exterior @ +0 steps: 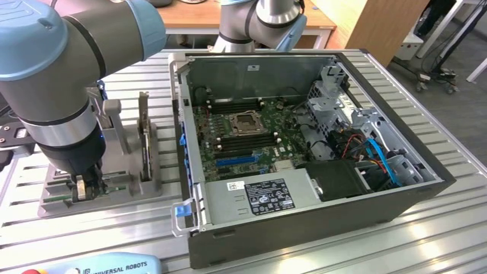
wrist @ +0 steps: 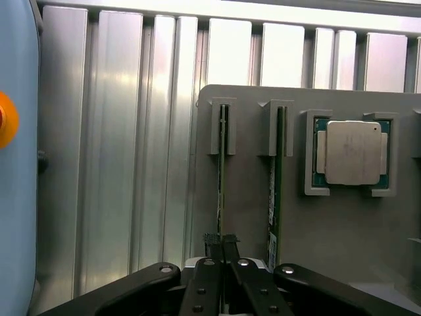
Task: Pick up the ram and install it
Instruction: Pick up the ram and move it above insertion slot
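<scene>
The ram [wrist: 222,184] stands on its edge in a slot of the grey holder [wrist: 342,243], seen edge-on as a thin green line; its long axis runs straight out from the gripper [wrist: 222,245] to a grey bracket that caps its far end, parallel to the second ram stick [wrist: 278,171] in the neighbouring slot; the claw is narrow, its black fingertips [wrist: 212,242] pinched on the ram's middle; just beside the second stick a square silver processor [wrist: 353,153] sits in its own corner brackets; the holder lies on the ribbed aluminium table [wrist: 118,164], with a blue pendant [wrist: 16,164] at its edge; in the exterior view the gripper [exterior: 80,191] reaches down into the holder at the exterior view's left of the open computer case [exterior: 304,228], whose motherboard [exterior: 243,131] faces up; between holder and board stands the case's side wall
</scene>
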`<state>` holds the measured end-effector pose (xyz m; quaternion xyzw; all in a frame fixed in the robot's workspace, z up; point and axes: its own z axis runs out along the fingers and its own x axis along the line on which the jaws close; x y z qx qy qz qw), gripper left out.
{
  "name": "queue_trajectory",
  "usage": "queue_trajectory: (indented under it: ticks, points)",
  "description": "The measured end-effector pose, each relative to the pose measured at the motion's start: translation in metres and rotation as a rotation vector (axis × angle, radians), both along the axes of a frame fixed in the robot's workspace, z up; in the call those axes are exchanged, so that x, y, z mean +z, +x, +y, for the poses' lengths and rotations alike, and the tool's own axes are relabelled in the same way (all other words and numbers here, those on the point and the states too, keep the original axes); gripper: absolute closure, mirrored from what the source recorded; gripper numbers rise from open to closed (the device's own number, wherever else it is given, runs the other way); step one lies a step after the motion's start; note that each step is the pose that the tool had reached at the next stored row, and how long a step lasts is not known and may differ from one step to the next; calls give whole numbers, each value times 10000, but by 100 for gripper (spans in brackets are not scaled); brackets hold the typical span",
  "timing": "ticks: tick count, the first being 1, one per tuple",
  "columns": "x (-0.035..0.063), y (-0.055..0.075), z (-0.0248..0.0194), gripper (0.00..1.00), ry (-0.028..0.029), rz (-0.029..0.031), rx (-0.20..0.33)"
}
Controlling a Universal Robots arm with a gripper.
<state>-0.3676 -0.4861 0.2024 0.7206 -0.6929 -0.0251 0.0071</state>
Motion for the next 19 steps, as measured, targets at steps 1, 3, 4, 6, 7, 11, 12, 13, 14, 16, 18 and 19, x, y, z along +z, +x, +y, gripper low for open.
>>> queue_trajectory:
  ticks: [1, 3, 4, 6, 7, 11, 12, 13, 14, 16, 18, 19]
  points:
    - [1, 0, 0, 88, 1, -1, 0]
    - [9, 0, 0, 88, -1, 1, 0]
    - [15, 0, 0, 88, -1, 1, 0]
    - [28, 0, 0, 88, -1, 0, 0]
    - [34, 0, 0, 88, 0, 0, 0]
    - [65, 0, 0, 88, 0, 0, 0]
    - [73, 0, 0, 88, 0, -1, -1]
    - [81, 0, 0, 88, 0, 0, -1]
    - [88, 0, 0, 88, 0, 0, -1]
    - [104, 1, 0, 88, 0, 0, -3]
    - [122, 1, 0, 88, 0, 0, -6]
    - [131, 1, 0, 88, 0, 1, -9]
